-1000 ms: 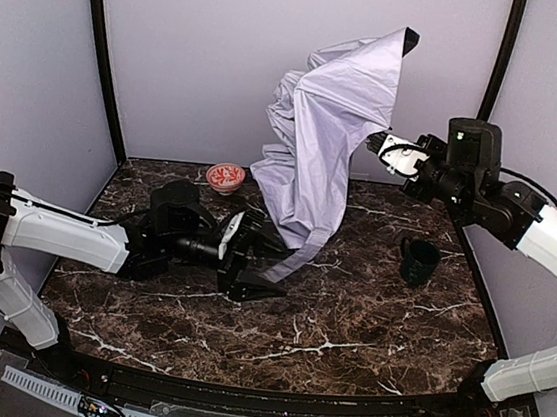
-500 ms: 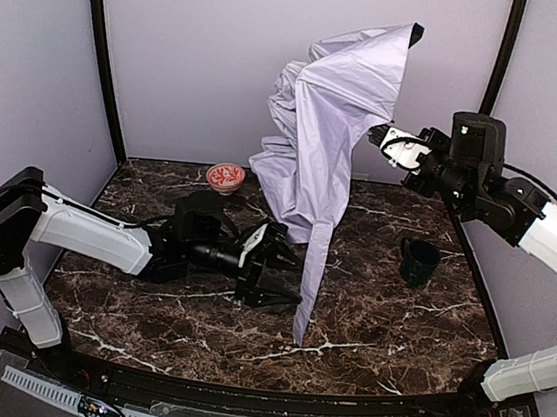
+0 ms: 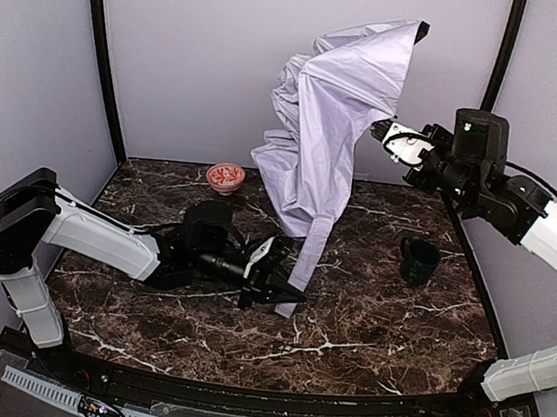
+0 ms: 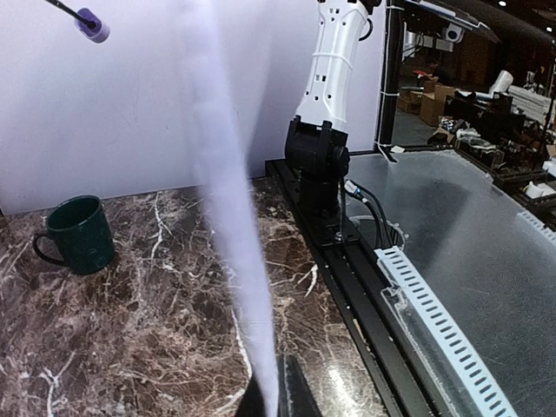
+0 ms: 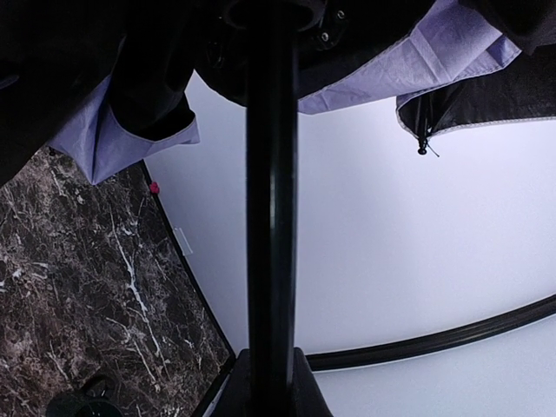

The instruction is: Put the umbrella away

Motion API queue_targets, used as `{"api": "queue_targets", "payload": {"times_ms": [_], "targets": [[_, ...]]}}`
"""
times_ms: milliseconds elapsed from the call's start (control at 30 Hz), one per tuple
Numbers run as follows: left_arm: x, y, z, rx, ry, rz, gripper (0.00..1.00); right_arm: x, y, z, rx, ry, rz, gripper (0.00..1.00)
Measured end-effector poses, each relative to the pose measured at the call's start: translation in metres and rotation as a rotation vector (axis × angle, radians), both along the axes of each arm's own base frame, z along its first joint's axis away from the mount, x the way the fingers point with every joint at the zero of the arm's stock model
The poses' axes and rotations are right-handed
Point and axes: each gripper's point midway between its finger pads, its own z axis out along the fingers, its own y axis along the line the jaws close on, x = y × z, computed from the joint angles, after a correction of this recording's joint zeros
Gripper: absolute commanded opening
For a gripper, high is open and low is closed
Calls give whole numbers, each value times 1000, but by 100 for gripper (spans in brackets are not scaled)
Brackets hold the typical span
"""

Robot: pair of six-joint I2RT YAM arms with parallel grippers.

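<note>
The umbrella [image 3: 333,124] hangs half collapsed above the back of the table, pale lavender fabric drooping down. My right gripper [image 3: 382,135] is shut on its thin black shaft [image 5: 269,191], which runs up between the jaws of the right gripper [image 5: 269,382] into the canopy [image 5: 434,52]. Low over the marble, my left gripper [image 3: 294,293] is shut on the bottom tip of a hanging fabric flap. In the left wrist view that flap [image 4: 230,217] runs down between the dark jaws of the left gripper [image 4: 276,400]. The small lavender handle [image 4: 91,24] shows at the upper left.
A dark green mug [image 3: 419,261] stands on the right side of the marble table [image 3: 365,329], also seen in the left wrist view as the mug [image 4: 80,233]. A red patterned bowl [image 3: 225,176] sits at the back left. The right arm's base [image 4: 317,165] stands at the table's edge.
My left gripper slid right along the table to the hanging flap and shut on its tip. The flap swung left. The right gripper stayed on the shaft, rising slightly.
</note>
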Motion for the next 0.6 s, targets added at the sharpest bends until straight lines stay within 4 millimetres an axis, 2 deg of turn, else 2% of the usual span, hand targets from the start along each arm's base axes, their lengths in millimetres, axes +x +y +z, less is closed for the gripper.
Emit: {"api": "queue_targets", "payload": {"times_ms": [200,267,433,533,600], "targets": [[-2,12,-7,23,-23,35,0,0,-6,5,31,19,-16,0],[-5,18,-9,34,-31,43,0,1,-12,11,55,21,-32,0],[-9,35,-3,43,-87,76,0,0,-28,8,88,46,-63,0],[2,46,-6,59,-135,128,0,-17,-23,-3,98,91,17,0],[16,54,-16,90,-150,174,0,-39,-11,-13,100,126,120,0]]}}
